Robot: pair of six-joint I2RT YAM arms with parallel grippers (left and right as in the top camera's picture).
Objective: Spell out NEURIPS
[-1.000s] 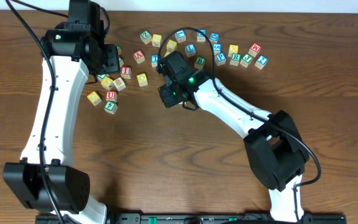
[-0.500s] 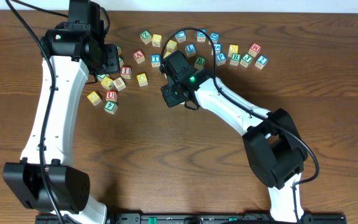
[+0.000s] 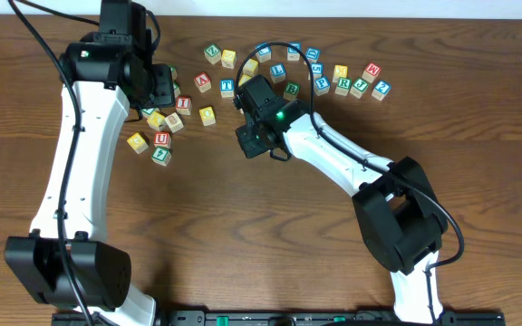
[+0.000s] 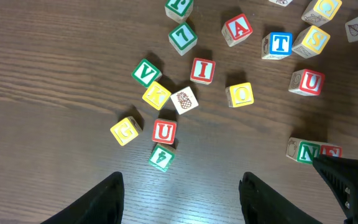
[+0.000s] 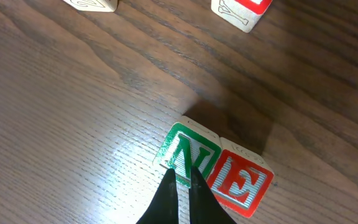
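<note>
**Hazards, left to right.**
- Left gripper [image 4: 182, 180]: fingers wide apart, empty, hanging over bare brown wood-grain tabletop [image 4: 55, 50] just below a loose cluster. Judged liable, on any off-centre descent toward the red-bordered wooden U cube [image 4: 164, 131], to knock the yellow-faced wooden G cube [image 4: 125, 131] near its left or the green-bordered wooden cube [image 4: 161, 157] just below it.
- Right gripper [image 5: 182, 177]: fingers closed together, nothing between them, tips over the green-bordered wooden N cube [image 5: 188, 155]; contact or slight clearance impossible to tell. Sideways push from there judged liable to twist the N or shove it into the red-bordered wooden E cube [image 5: 241, 183], spoiling the started row; no grasp possible without parting the fingers.

**Task cubes, left to right.**
- U: red letter on pale face, in the left cluster.
- Red-bordered wooden I cube [image 4: 202, 70]: above and right of the U, apart from it.
- Second red-bordered U cube [image 4: 307, 81]: farther right, alone.
- N and E: touching side by side, N on the left, letters up, on open table below the scatter.
- Yellow-faced wooden S cube [image 4: 311, 40]: beside the blue-bordered wooden T cube [image 4: 279, 45], near the top of the scatter.
- Blue-bordered wooden P cube [image 3: 322, 84] and small wooden R cube [image 3: 343, 84]: neighbours in the far-right row, well apart from N and E; R's border colour too small to tell.
</note>
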